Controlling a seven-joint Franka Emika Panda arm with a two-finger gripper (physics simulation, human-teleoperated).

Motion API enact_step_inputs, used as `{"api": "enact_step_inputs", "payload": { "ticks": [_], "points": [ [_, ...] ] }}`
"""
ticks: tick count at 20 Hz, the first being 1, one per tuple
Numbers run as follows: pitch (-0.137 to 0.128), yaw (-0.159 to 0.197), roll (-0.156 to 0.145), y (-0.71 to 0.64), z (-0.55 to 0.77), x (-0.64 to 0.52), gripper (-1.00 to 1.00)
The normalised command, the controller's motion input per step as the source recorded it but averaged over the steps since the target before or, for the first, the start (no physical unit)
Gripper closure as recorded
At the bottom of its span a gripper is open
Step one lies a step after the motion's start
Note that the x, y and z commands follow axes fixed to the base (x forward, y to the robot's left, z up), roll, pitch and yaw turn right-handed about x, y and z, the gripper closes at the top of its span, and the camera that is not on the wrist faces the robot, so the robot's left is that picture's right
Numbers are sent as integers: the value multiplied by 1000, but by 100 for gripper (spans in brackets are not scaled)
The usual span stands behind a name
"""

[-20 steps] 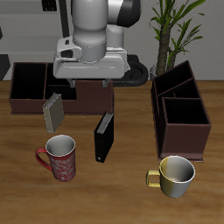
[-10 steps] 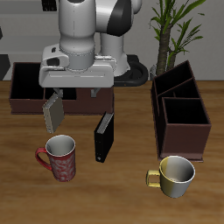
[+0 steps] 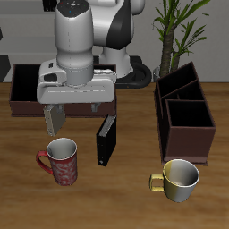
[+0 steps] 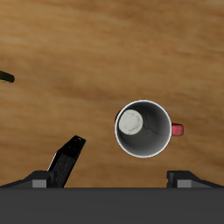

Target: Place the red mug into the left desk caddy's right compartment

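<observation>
While the red mug (image 3: 60, 162) stands upright on the surface (image 3: 125, 192), untouched, the tool (image 3: 55, 117) hovers above it, wide and empty, in the approach step; next it likely must descend onto the rim.

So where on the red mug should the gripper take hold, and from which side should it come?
Probably from straight above, one finger inside and one outside the rim of the red mug. It stands upright with its mouth open and empty. Choose a rim section away from the loop handle. The gripper hangs above and slightly behind it, so a top approach looks unobstructed.
</observation>
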Motion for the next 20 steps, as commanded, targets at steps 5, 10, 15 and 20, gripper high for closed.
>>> {"api": "enact_step_inputs", "payload": {
  "ticks": [5,10,15,20],
  "points": [
    [3,-19,-14,-197,-264,213,-100],
    [-1,5,8,-86,-190,118,-100],
    [-5,2,12,52,-215,85,-100],
    [21,-16,2,102,-304,89,-100]
  ]
}}
